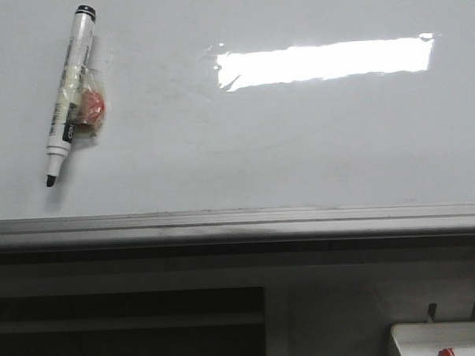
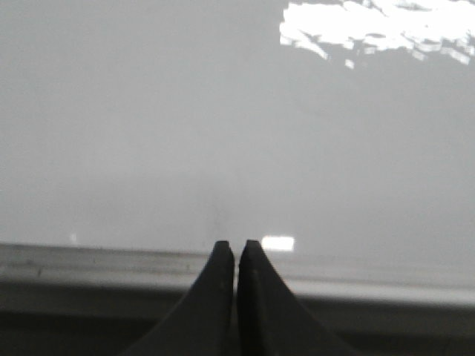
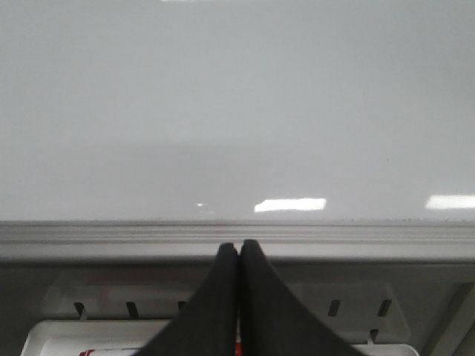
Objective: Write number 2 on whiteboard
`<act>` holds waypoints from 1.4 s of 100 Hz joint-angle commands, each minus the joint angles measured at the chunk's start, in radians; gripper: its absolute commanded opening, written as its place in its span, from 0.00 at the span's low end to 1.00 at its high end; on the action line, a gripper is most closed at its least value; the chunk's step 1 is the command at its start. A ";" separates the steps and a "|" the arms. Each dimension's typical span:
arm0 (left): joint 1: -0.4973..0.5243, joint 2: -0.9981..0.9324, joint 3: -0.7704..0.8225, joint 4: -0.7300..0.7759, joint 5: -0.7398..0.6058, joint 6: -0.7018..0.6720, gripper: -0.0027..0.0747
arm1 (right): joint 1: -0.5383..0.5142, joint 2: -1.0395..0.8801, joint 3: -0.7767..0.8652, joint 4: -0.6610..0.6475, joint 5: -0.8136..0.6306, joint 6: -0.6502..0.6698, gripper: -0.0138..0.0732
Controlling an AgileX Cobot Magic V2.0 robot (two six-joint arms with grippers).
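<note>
The whiteboard (image 1: 283, 144) fills the front view, glossy white with a bright rectangular reflection and a grey metal bottom rail (image 1: 239, 224). No number 2 shows on it. A white marker (image 1: 70, 95) with a black cap end and black tip lies at its upper left, beside a small red thing in clear wrap (image 1: 91, 108). Neither gripper shows in the front view. In the left wrist view my left gripper (image 2: 236, 245) is shut and empty before the board (image 2: 185, 133). In the right wrist view my right gripper (image 3: 238, 245) is shut and empty at the rail (image 3: 111, 236).
A small white tray (image 1: 445, 338) with a red item (image 1: 445, 352) sits at the lower right below the rail; it also shows in the right wrist view (image 3: 89, 334). A dark opening (image 1: 126, 333) lies below the rail at the lower left.
</note>
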 commanded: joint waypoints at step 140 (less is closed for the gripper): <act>-0.003 0.273 -0.263 -0.122 -0.229 -0.031 0.45 | 0.012 0.383 -0.358 0.201 0.129 -0.004 0.09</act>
